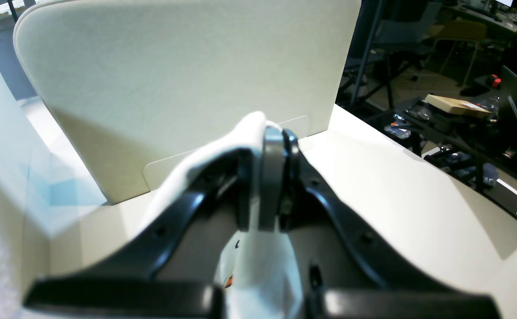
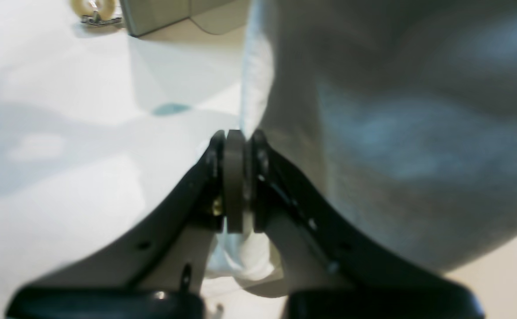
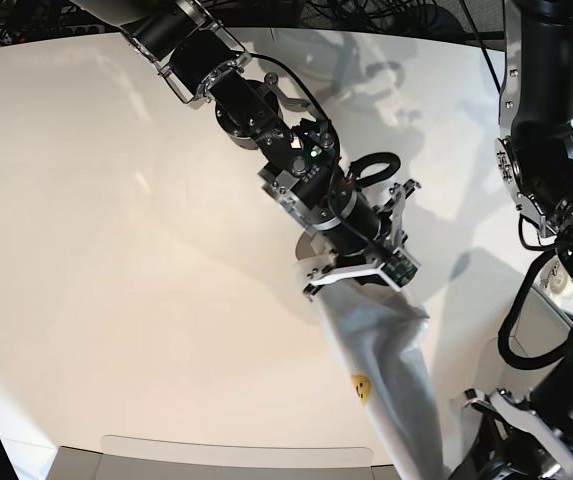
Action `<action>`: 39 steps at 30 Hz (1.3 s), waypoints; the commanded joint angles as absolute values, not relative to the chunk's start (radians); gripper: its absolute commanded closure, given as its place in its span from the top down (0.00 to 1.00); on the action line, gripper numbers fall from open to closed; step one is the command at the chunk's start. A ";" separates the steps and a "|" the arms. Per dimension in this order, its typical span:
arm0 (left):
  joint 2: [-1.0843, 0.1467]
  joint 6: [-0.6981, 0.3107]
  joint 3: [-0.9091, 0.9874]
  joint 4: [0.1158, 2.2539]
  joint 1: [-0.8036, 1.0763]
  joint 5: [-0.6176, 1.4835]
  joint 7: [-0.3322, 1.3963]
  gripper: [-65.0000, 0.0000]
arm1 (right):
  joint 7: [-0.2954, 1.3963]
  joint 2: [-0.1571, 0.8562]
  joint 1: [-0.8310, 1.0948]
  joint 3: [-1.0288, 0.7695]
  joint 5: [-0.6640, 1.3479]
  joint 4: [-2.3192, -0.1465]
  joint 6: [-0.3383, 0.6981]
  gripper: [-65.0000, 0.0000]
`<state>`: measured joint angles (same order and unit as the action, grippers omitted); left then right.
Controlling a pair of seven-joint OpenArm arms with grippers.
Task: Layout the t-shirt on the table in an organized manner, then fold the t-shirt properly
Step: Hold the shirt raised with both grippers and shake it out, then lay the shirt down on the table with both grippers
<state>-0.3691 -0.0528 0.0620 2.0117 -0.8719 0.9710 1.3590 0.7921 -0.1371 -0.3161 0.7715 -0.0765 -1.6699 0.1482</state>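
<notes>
Black finger arms of the left gripper fill the bottom of the left wrist view, their grey pads pressed together with white cloth of the t-shirt pinched between them. Cloth bulges over the top of the closed jaws and hangs below them toward the camera, where a small orange and dark scrap of print shows. Beyond the jaws stands a grey-beige panel on the off-white table; to the right of the jaws the tabletop runs to its curved edge, with dim office clutter past it.

From the right wrist camera, the right gripper likewise has its jaws closed tight, pads meeting, with a fold of white fabric showing just below them. A broad shaded sheet of the shirt hangs to the right of the jaws and above them, blurred, with faint blue print showing through. To the left of the jaws lies bare table.

Seen from the base camera, the right gripper holds the upper end of the shirt, which stretches as a narrow twisted band from those jaws down toward the left gripper at the frame's lower right. A small yellow mark sits on the cloth partway along.
</notes>
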 commanded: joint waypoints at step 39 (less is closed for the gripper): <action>-0.249 -0.050 0.008 2.009 -1.152 0.881 1.330 0.00 | 0.404 -0.013 -0.197 0.677 -0.076 -2.055 -0.209 0.00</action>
